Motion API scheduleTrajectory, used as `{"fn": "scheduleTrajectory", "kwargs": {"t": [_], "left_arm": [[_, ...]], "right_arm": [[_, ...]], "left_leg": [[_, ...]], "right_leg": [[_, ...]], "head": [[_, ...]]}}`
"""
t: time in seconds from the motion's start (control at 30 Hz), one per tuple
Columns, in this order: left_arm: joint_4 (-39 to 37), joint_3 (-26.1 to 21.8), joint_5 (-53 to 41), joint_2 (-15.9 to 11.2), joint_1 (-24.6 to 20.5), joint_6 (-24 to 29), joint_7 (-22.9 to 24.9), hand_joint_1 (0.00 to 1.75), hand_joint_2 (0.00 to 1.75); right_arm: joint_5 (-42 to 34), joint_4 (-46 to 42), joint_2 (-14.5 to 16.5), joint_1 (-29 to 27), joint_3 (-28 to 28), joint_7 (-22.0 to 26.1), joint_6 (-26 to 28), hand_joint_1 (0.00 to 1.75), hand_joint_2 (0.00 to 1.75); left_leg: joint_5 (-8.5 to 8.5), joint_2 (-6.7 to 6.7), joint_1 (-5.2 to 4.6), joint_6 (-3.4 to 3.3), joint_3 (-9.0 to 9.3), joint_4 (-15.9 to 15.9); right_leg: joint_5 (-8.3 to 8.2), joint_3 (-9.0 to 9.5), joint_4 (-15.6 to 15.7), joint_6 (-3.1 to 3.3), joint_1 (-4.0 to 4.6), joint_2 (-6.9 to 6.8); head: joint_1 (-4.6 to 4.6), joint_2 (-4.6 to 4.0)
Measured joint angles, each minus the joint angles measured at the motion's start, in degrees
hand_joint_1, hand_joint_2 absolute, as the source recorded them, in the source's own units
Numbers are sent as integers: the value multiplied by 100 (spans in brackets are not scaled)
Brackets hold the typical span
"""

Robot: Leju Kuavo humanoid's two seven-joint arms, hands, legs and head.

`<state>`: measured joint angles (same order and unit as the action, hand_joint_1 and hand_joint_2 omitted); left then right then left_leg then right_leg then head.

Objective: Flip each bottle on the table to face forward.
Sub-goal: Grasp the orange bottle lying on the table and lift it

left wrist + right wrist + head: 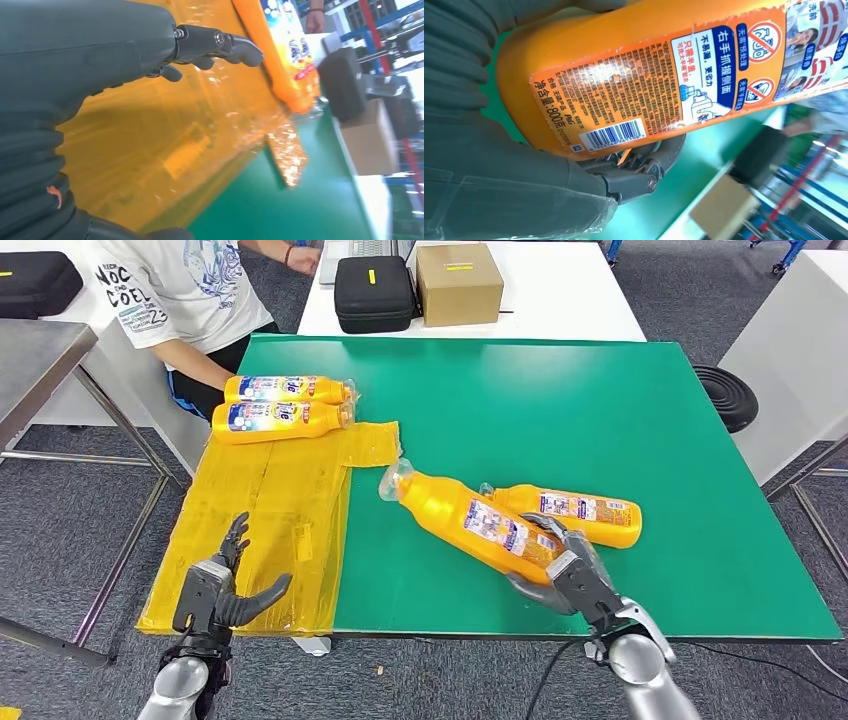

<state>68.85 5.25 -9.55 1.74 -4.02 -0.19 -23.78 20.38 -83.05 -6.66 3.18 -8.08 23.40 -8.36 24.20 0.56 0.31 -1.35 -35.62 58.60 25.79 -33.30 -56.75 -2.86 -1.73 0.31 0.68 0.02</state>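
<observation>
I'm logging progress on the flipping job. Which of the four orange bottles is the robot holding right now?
The angled bottle held above the green mat, its base gripped by the right hand, back label with barcode up. Its neighbour and the two bottles on the yellow sheet lie untouched.

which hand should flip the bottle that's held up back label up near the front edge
Right. The right hand already grips that bottle at its base, barcode label facing up. The left hand hovers open over the yellow sheet, away from it.
</observation>
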Motion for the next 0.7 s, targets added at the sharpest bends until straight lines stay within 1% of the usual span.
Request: {"fn": "scheduleTrajectory", "kwargs": {"t": [0.07, 0.13, 0.27, 0.33, 0.4, 0.5, 0.7], "left_arm": [[37, -57, 480, 41, -17, -389, -19, 0, 175], [71, -114, 1075, 66, -28, -927, 26, 0, 175], [89, -161, 2315, 76, -43, -2185, 294, 0, 175], [72, -149, 2796, 73, -77, -2668, 431, 0, 175], [39, -105, 3178, 68, -149, -3033, 541, 0, 175], [-8, 24, 3460, 61, -273, -3262, 669, 0, 175], [-83, 406, 3491, 54, -560, -3324, 773, 0, 175]], "right_arm": [[9, 36, 194, 41, -5, 198, 39, 175, 175], [54, 138, 361, 124, -14, 395, 99, 175, 175], [206, 550, 659, 315, -80, 789, 350, 175, 175], [285, 817, 796, 404, -131, 958, 456, 175, 175], [354, 1113, 933, 508, -199, 1083, 521, 175, 175], [401, 1545, 1115, 671, -318, 1211, 536, 175, 175], [394, 2232, 1423, 884, -579, 1444, 460, 175, 175]], "left_leg": [[0, 0, 0, 0, 0, 0], [-1, 0, 0, -1, 0, 0], [-4, 2, 0, -2, 0, 0], [-4, 0, -1, -2, -1, 0], [-5, 0, 0, -1, -1, 0], [-7, 2, 1, 3, -1, 0], [-8, 2, 1, 3, -2, 0]], "right_leg": [[0, 0, 0, 0, -1, 0], [-1, 0, 0, 0, -1, 0], [-1, 0, 0, 0, -1, -1], [-1, -1, -1, 0, -1, 0], [-1, -3, -1, 0, 0, 0], [-1, -3, -1, 0, 1, -1], [-1, -3, -2, 0, 0, -1]], "head": [[-1, 0], [0, 0], [-1, 0], [-1, 0], [1, 0], [0, 0], [-1, 0]]}}
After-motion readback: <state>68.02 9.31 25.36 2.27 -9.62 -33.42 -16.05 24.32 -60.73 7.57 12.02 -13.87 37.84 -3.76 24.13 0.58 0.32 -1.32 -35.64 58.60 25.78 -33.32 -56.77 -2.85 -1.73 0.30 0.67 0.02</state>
